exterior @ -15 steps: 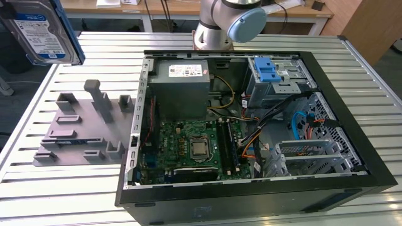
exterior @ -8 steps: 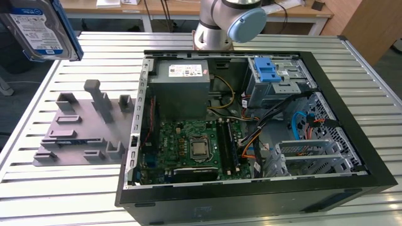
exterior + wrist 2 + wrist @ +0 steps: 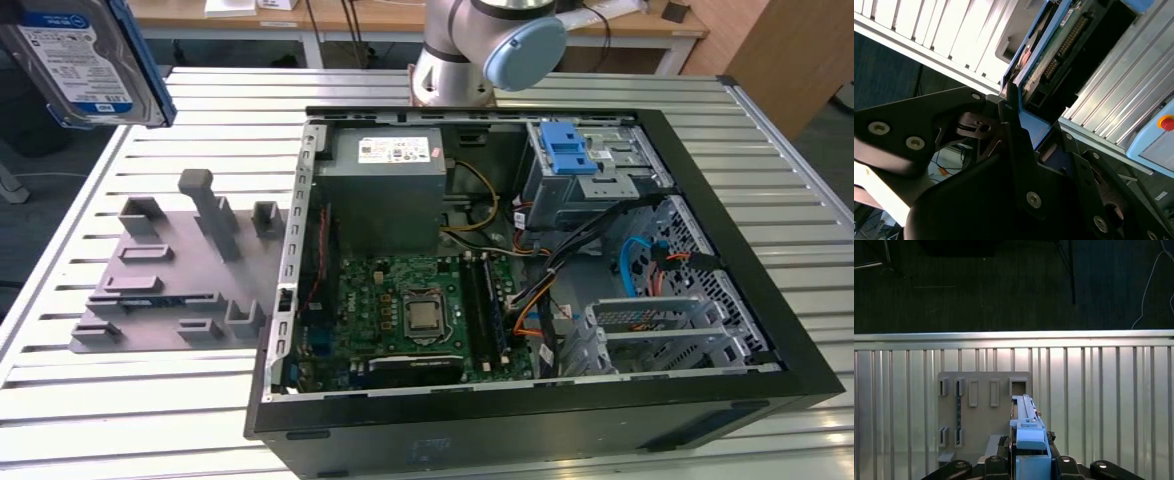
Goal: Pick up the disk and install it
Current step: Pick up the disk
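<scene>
Seen steeply from above the near side of the slatted table (image 3: 80, 400), the exterior view faces across the open computer case (image 3: 534, 425) to the arm's base (image 3: 451, 75) at the far edge, with the disk (image 3: 80, 60) close to its lens at the exterior view's left. The first wrist view looks down past the gripper (image 3: 1026, 465) from well above, sharing the table and the grey fixture board (image 3: 984, 420) with the exterior view. The second wrist view sits tight behind the gripper's linkage, facing along the disk's circuit-board side; all 3 views share the disk.
</scene>
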Robot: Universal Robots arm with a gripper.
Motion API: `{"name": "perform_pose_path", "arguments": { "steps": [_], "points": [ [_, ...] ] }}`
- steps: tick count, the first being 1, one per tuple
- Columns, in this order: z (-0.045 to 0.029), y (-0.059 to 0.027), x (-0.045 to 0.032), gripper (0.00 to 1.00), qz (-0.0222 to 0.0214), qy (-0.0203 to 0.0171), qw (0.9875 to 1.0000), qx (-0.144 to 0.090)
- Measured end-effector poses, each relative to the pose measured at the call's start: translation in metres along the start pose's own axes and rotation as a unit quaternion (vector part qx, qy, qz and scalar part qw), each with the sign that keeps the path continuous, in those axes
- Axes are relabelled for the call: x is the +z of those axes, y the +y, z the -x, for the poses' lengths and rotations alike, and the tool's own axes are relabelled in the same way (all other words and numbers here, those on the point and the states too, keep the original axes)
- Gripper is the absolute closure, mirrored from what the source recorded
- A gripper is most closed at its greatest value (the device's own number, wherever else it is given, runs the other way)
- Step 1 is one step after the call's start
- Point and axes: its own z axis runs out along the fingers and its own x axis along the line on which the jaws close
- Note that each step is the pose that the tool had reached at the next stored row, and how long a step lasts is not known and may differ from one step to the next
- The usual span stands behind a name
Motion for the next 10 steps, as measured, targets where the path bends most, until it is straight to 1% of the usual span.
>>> {"name": "perform_pose_path", "arguments": {
  "steps": [5, 10],
  "points": [
    [-0.0052, -0.0025, 0.0000, 0.64, 0.0001, 0.0000, 1.0000, 0.000],
    [-0.0131, -0.0050, 0.0000, 0.64, 0.0001, 0.0000, 1.0000, 0.000]
  ]
}}
